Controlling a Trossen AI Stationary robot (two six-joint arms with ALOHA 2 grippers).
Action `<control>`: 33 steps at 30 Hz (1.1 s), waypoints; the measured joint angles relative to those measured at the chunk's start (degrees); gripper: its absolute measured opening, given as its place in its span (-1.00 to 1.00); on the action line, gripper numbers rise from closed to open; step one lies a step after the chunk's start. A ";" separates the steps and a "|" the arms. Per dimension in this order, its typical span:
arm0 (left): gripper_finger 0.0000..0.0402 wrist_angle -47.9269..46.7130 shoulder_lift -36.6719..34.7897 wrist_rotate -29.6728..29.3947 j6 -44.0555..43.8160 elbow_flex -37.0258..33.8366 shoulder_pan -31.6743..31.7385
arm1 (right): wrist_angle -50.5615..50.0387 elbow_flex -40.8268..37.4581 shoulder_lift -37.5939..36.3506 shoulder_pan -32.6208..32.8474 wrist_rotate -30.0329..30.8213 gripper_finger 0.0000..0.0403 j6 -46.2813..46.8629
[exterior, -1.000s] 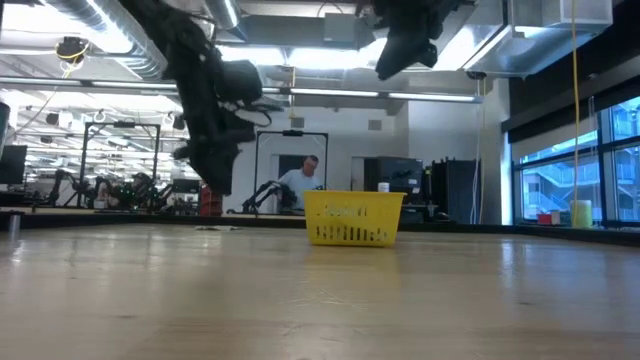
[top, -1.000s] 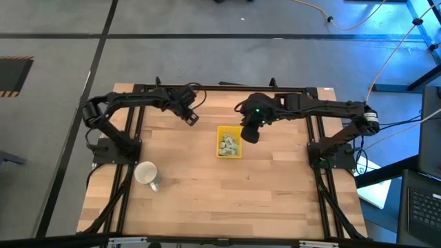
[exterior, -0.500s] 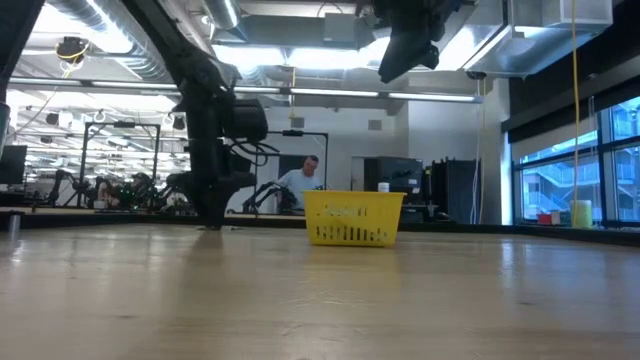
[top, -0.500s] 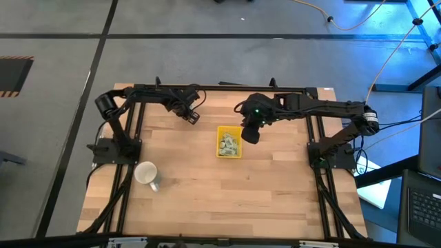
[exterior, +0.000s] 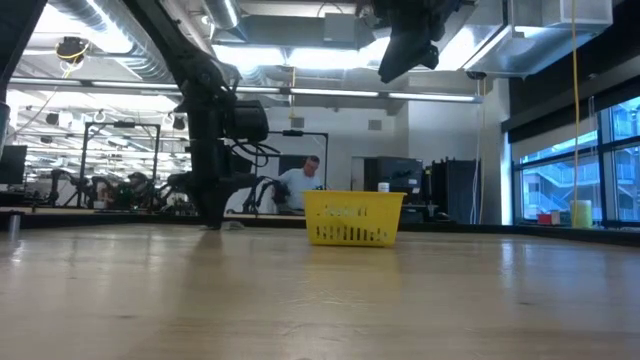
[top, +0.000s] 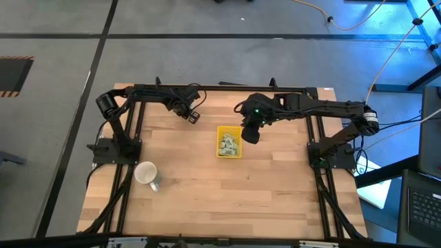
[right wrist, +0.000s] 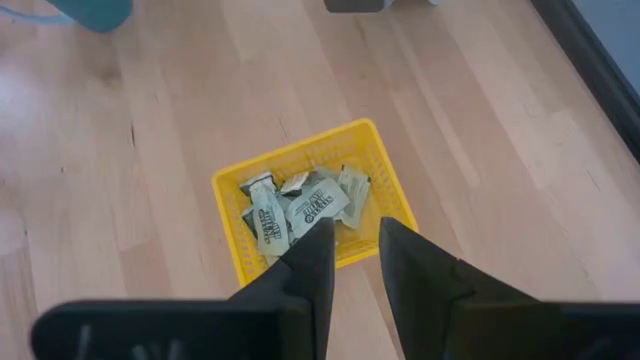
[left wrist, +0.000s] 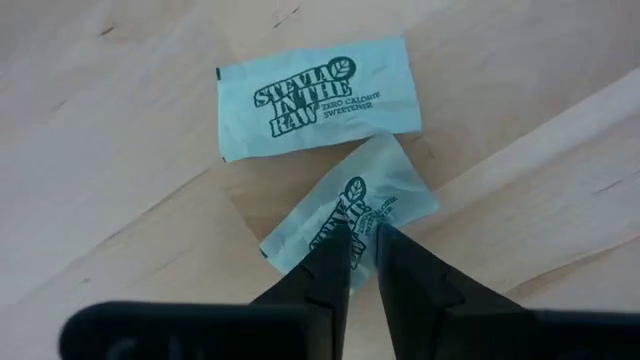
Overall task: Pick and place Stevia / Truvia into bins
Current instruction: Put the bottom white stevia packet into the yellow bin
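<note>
Two pale green Stevia packets lie flat on the wood near the table's far left. One is free (left wrist: 315,97); the other (left wrist: 350,215) lies under my left gripper (left wrist: 362,250), which points down on it (top: 193,118) and reaches the tabletop in the low view (exterior: 212,222). The yellow bin (top: 220,142) stands mid-table toward the far edge, with several packets (right wrist: 300,212) inside. My right gripper (right wrist: 357,245) hovers high above the bin's right side (top: 251,135), slightly open with nothing between its fingers. My left gripper is closing on the nearer packet around its middle (left wrist: 364,222) with its two fingertips (left wrist: 334,252). The fingers come from above, pointing steeply down. The packet rests on the table with both ends spread out beyond the fingers, and the paper is slightly buckled between them.
A white mug (top: 146,173) stands upright near the table's left edge. Black frame rails (top: 131,138) run along both sides and the far edge. Bare wood stretches from the bin to the near edge. A person shows far behind the table (exterior: 305,180).
My left gripper has come down from above the table until its fingertips reach the tabletop at the far left, tipping steeper as it sank. For the last half second it has stayed there.
</note>
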 joint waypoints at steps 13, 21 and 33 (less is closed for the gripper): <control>-0.98 -0.25 -10.82 10.21 1.69 -0.57 -2.03 | 0.05 0.00 0.01 0.00 0.38 -0.57 -0.01; -0.98 10.41 -19.64 24.29 1.82 -0.55 -9.69 | 1.04 0.00 0.02 -0.44 0.75 -0.57 0.08; -0.98 26.56 -16.12 21.57 1.79 -0.44 -24.16 | 3.87 0.00 0.02 -3.15 0.90 -0.57 0.16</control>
